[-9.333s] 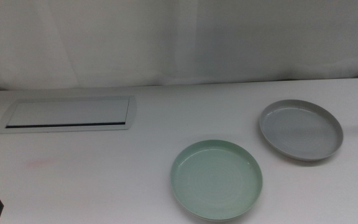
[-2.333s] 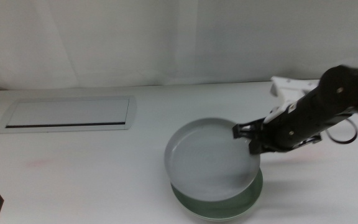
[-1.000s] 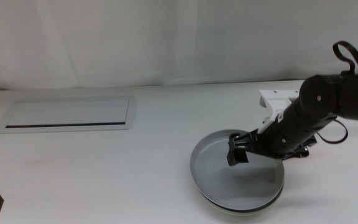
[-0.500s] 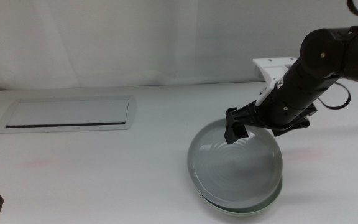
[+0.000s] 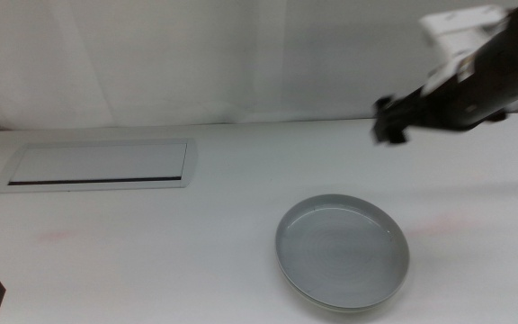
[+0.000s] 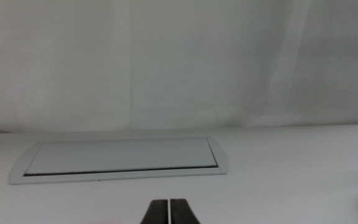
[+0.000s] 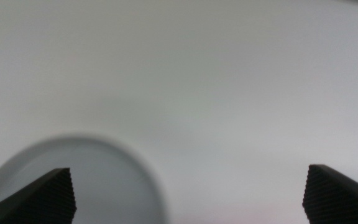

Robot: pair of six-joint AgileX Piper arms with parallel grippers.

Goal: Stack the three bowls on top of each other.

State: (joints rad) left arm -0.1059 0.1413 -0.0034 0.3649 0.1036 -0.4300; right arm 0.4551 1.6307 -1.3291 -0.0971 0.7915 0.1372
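my right gripper hangs empty, jaws apart, far above the grey bowl; i'd check the stack sits flush.

Smooth, glossy plastic grey bowl on matt white table.

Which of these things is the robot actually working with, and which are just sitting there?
Part of the job:
- grey bowl, topping the stack
- bowl beneath it, only its rim showing
- right gripper, open, raised above the table

Just lying about:
- flat grey panel
- left gripper, shut, waiting
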